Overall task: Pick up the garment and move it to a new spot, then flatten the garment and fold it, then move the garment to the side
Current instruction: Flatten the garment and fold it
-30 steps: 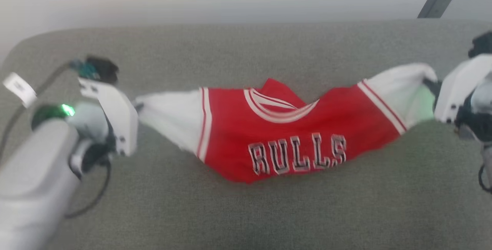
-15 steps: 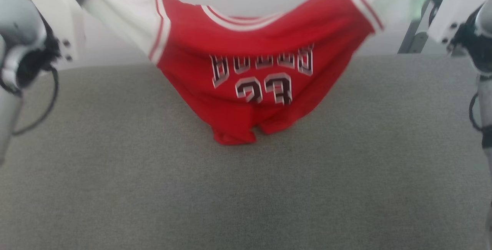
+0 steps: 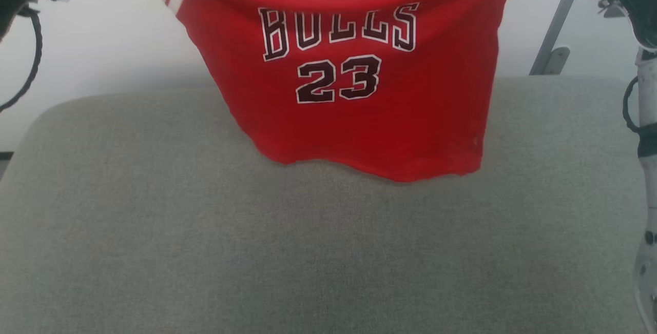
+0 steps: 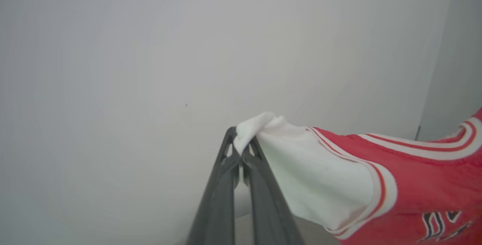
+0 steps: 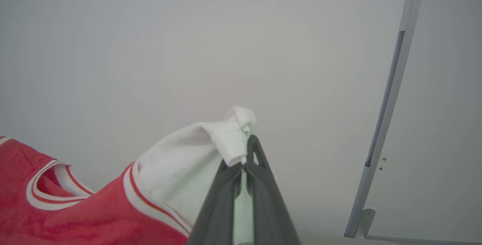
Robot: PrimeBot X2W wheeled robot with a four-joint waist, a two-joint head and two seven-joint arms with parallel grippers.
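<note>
The garment (image 3: 354, 93), a red jersey with dark "BULLS" and "23" lettering, hangs spread in the air above the grey cushioned surface (image 3: 308, 252), its hem just over the cushion's far part. My left gripper (image 4: 241, 151) is shut on the tip of one white sleeve (image 4: 320, 177). My right gripper (image 5: 244, 158) is shut on the tip of the other white sleeve (image 5: 188, 162). In the head view the sleeve ends run off the top edge; parts of both wrists show at the top corners.
A pale wall stands behind the cushion. A grey metal post (image 3: 554, 41) with a foot bracket rises at the back right, also in the right wrist view (image 5: 384, 124). A black cable (image 3: 31, 57) loops at the upper left.
Both grippers have lifted the garment off the cushion; it went from sagging in a heap to hanging flat with the lettering readable. The head view has shifted as well.
</note>
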